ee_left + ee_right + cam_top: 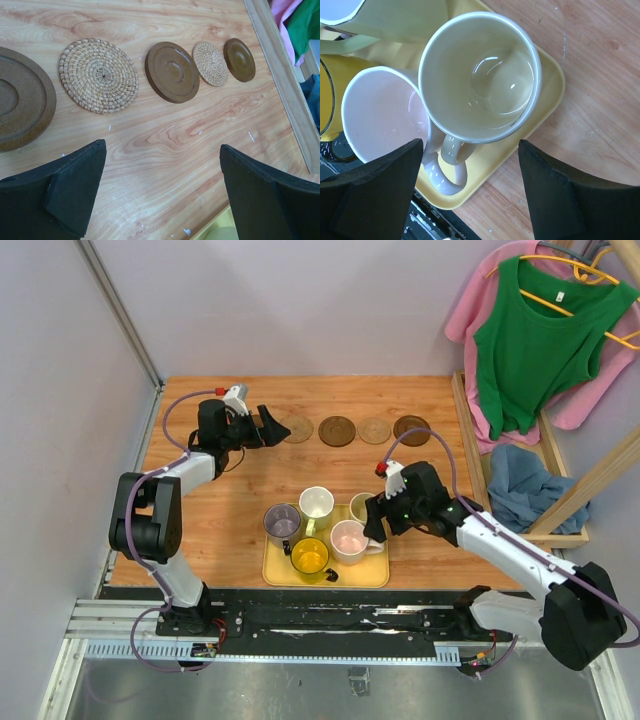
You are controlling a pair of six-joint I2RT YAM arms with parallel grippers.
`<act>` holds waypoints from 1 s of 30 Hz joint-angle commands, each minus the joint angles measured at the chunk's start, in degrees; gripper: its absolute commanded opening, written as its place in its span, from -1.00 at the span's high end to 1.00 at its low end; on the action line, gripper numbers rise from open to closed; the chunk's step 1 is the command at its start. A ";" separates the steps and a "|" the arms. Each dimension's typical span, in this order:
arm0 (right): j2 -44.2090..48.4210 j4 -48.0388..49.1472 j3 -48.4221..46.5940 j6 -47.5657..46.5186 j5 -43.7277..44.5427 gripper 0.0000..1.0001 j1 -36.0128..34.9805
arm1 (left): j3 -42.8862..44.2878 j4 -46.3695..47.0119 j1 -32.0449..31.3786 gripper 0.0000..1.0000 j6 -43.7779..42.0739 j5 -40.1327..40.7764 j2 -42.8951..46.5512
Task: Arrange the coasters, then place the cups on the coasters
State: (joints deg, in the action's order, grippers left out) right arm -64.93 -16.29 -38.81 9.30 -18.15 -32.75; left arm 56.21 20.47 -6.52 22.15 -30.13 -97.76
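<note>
Brown and woven-tan discs, the coasters (171, 71) lie flat in one row on the wooden table (235, 540), well beyond the yellow tray (355, 575). They alternate dark and light and sit apart from one another. That spacing looks meant to give each cup room of its own, so the arranging seems done or nearly so. The cups (316, 504) all stand upright, crowded together on the tray, none on a coaster yet.

The right gripper (470, 167) hangs over the tray's far right corner, jaws spread and holding nothing. The handle of the cream cup (480, 75) lies between them, so it is probably lining up to take that cup first. The left gripper (162, 170) hovers beyond the tray to its far left, at the left end of the row, jaws wide apart and empty.

From overhead only four coasters show, because the left gripper covers the fifth. The left wrist view cuts that dark one off at the frame edge. The right gripper hides part of the cream cup from above. Beside it, the handle of the pink cup (382, 117) is hard to tell from the cream one's.
</note>
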 commanded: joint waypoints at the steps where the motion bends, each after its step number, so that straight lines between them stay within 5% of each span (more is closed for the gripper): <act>1: -1.44 -2.09 0.42 0.00 4.04 -0.54 -1.19 | -0.39 1.15 -0.24 -0.97 -0.03 -0.37 1.02; 15: 3.64 0.40 -0.72 1.01 1.63 -0.56 -1.52 | -0.31 1.44 -0.24 -0.97 0.16 -0.90 0.47; 30: 5.19 0.35 1.84 1.92 8.69 -0.52 -1.52 | -0.31 1.42 -0.24 -0.98 0.22 -1.21 0.00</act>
State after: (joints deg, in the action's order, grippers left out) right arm -60.71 -16.16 -38.26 10.46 -12.82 -33.47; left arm 56.23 20.47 -6.52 22.35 -30.39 -97.76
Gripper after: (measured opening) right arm 0.764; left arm 0.989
